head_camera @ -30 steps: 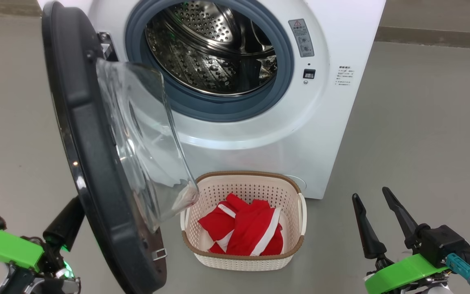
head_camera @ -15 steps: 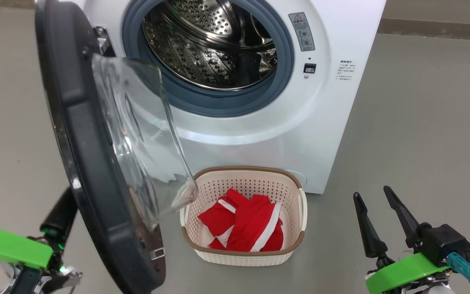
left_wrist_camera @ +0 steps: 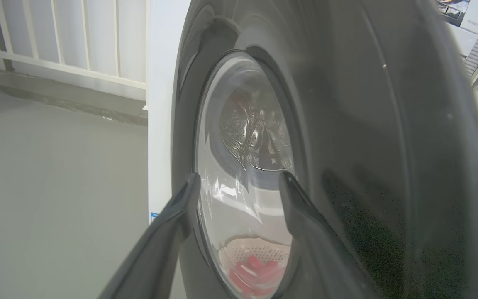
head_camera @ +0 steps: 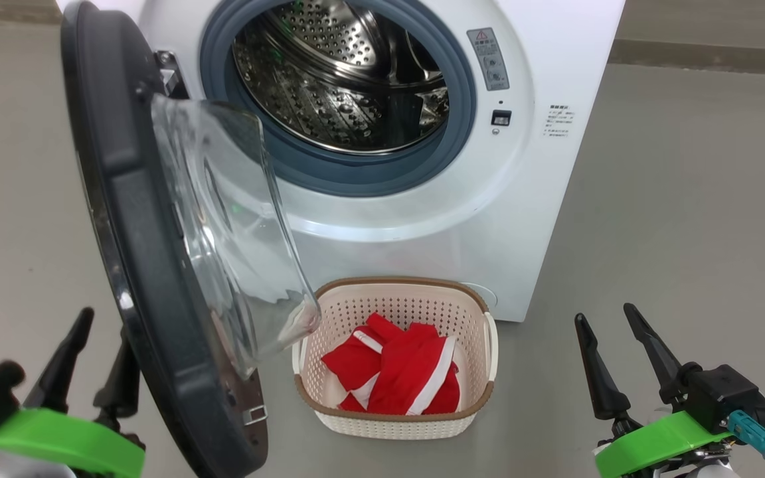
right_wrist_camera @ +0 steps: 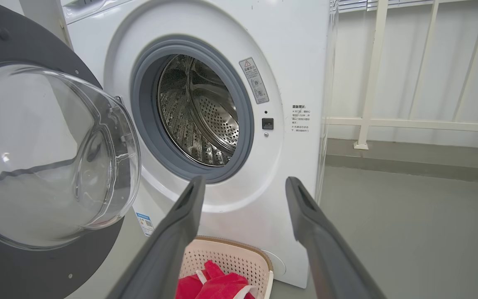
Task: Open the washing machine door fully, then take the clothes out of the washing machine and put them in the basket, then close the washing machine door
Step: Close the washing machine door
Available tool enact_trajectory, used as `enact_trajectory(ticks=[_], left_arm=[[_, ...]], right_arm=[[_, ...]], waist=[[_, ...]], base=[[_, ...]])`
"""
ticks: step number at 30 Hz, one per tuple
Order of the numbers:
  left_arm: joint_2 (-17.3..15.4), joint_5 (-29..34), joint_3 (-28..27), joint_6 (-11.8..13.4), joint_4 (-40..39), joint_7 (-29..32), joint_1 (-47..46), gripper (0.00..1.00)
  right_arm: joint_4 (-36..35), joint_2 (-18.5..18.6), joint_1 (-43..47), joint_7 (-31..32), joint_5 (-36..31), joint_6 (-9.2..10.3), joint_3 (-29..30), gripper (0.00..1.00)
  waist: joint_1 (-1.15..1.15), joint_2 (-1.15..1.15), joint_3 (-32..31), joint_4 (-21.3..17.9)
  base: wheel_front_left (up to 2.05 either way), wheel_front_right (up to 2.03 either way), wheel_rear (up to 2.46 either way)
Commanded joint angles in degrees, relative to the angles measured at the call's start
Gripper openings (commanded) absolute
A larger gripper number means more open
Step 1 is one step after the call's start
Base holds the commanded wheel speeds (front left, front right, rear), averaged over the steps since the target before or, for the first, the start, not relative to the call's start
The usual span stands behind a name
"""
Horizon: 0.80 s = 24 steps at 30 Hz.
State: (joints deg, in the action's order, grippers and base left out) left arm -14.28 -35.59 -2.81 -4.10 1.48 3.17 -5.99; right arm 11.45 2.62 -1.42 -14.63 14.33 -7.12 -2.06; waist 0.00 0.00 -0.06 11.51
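Note:
The white washing machine (head_camera: 422,226) stands ahead, its steel drum (head_camera: 342,79) showing bare metal. The washing machine door (head_camera: 143,265) hangs open to the left, black rim toward me, glass bowl (head_camera: 236,239) facing the basket. The cream basket (head_camera: 399,284) sits on the floor below the opening with the red, white-striped clothes (head_camera: 396,372) inside. My left gripper (head_camera: 103,332) is open just behind the door's outer face (left_wrist_camera: 367,124), holding nothing; its own view shows both fingers spread (left_wrist_camera: 239,176). My right gripper (head_camera: 603,315) is open and empty to the right of the basket (right_wrist_camera: 230,253).
Grey floor (head_camera: 688,232) stretches to the right of the machine and to the left of the door. A white railing (right_wrist_camera: 388,122) runs along the wall behind the machine. The open door stands between my left arm and the basket.
My left gripper has opened from shut; its two fingers now stand apart by the door's outer side. The right gripper, door, basket and clothes are as before. The head view shifted slightly.

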Motion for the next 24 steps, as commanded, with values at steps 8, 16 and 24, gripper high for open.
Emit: enact_trajectory(ticks=[8, 16, 24], left_arm=[[-2.4, 11.6, 0.9, 2.0, 3.4, -13.1, 1.2, 1.0], [-1.6, 14.2, 0.0, 3.9, 6.8, -17.2, 3.8, 1.0], [0.6, 15.4, -1.3, 4.2, 8.6, -18.1, 4.3, 1.0]], right_arm=[[-1.0, 0.3, -1.8, -0.4, 1.3, -0.36, -1.5, 1.0], [-1.2, 0.3, -1.5, -0.4, 1.7, -0.36, -1.5, 1.0], [-1.1, 0.3, -1.5, -0.4, 1.8, -0.36, -1.6, 1.0]], waist=[[0.0, 0.0, -1.1, -0.4], [0.0, 0.0, -1.3, -0.6], [0.0, 0.0, -1.0, -0.4]], base=[[0.0, 0.0, 0.0], [0.0, 0.0, 0.0], [0.0, 0.0, 0.0]])
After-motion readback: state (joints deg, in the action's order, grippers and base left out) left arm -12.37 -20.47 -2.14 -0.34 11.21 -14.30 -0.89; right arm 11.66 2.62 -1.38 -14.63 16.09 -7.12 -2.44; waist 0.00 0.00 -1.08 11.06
